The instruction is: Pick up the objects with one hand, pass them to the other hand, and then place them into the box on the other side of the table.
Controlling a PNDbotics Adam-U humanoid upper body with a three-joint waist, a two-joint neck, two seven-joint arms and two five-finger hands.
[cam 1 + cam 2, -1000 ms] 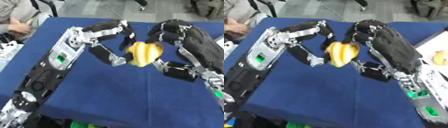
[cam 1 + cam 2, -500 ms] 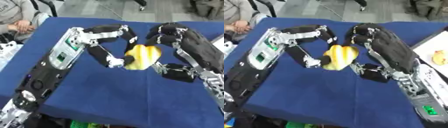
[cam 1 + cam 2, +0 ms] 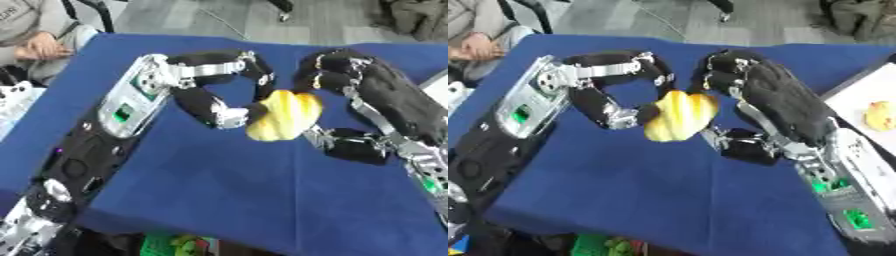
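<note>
Yellow object [image 3: 282,116]: a rounded, lumpy yellow thing with paler bands, held up above the blue worktop [image 3: 227,200], near its middle, between the two hands.
Left hand [image 3: 229,95]: fingers curled round the left side of the yellow object, thumb below, other fingers over the top.
Right hand [image 3: 745,90]: fingers bent over the right and upper side of the object, thumb low on its right; it touches the object too, so both hands share it.
Step in hand: the pass from one hand to the other, by my judgement about midway; which hand gives and which takes cannot be told from this moment alone.
Box [image 3: 859,100]: a white container at the right edge of the worktop, seen best in the right eye view, with another small yellow thing [image 3: 880,116] already lying in it.
Done: picking up looks complete, since the object is clear of the cloth.
Left: one hand must let go, then the carry and the drop into a box.
</note>
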